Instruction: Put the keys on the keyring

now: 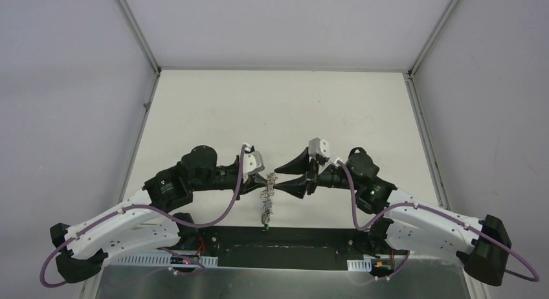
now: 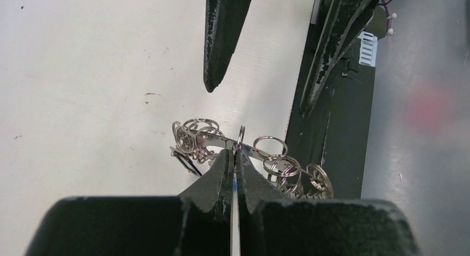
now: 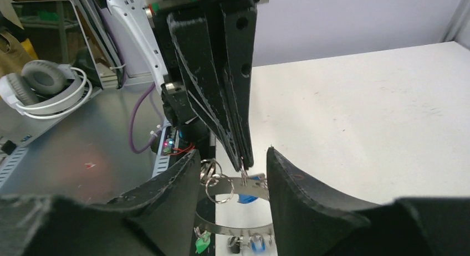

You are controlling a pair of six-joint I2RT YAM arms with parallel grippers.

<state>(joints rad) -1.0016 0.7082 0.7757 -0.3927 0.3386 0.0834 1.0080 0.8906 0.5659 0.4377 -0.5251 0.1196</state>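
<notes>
The keyring (image 1: 267,194), a silvery band edged with small wire loops, hangs in the air between the two grippers. My left gripper (image 1: 267,178) is shut on one small loop at the top of the keyring (image 2: 259,152), its fingertips (image 2: 227,156) pressed together. In the right wrist view the left gripper (image 3: 244,166) comes down from above onto the keyring (image 3: 238,184). My right gripper (image 3: 233,152) is open, one finger on either side of the band, and I see no contact. Keys hang from the ring: a green tag (image 3: 203,242) and a blue one (image 3: 247,199). The green tag (image 1: 265,229) dangles lowest.
The white table (image 1: 278,111) stretches away behind the grippers, walled on three sides. A black base strip (image 1: 278,237) and a metal shelf run along the near edge. White headphones (image 3: 47,84) lie off the table to the side.
</notes>
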